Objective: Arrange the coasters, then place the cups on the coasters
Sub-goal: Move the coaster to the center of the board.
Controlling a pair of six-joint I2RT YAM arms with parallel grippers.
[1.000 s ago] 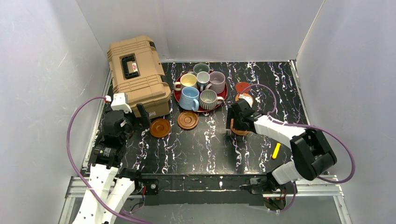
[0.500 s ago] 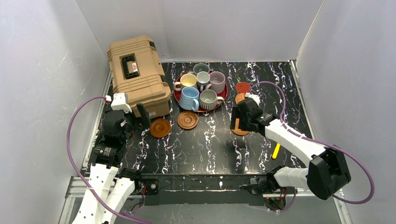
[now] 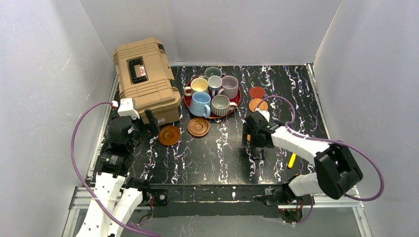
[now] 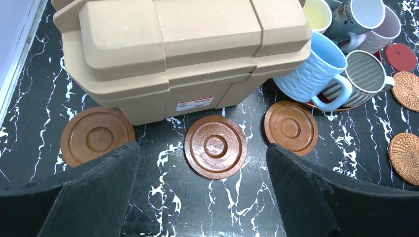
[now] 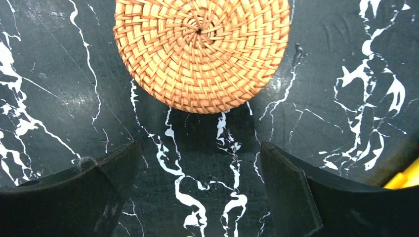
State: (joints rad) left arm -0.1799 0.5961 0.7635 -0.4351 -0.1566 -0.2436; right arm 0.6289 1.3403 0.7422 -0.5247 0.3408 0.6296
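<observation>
- The right claw (image 5: pixel 197 148) is spread wide with nothing in it, hanging low over the table (image 5: pixel 64 89). One woven coaster (image 5: pixel 201 49) lies flat just past its fingertips, not between them.
- The left claw (image 4: pixel 202 147) is wide and empty too, hovering over the three wooden coasters (image 4: pixel 291 128) that sit in a row in front of the tan toolbox (image 4: pixel 188 44).
- The second woven coaster (image 3: pixel 258 104) and the pinkish-red coaster (image 3: pixel 257 92) sit close together at the back right, beside the red tray (image 3: pixel 211 116).
- All six cups (image 3: pixel 214 84) are crowded on that tray, none on a coaster yet, so I'd say we're in the arranging half.
- If I were driving, I'd lift the right claw straight up before going sideways (woven edges love to snag a finger and get dragged).
- For the next flat disc, I'd come down square with a finger outside each edge, touch the table, then close. These are thin, so a high pinch will probably miss.
- Leave real gaps between coasters. The mug handles stick out, and a tight row means bumping neighbours later.
- Also mind the purple cable looping near the back pair.
</observation>
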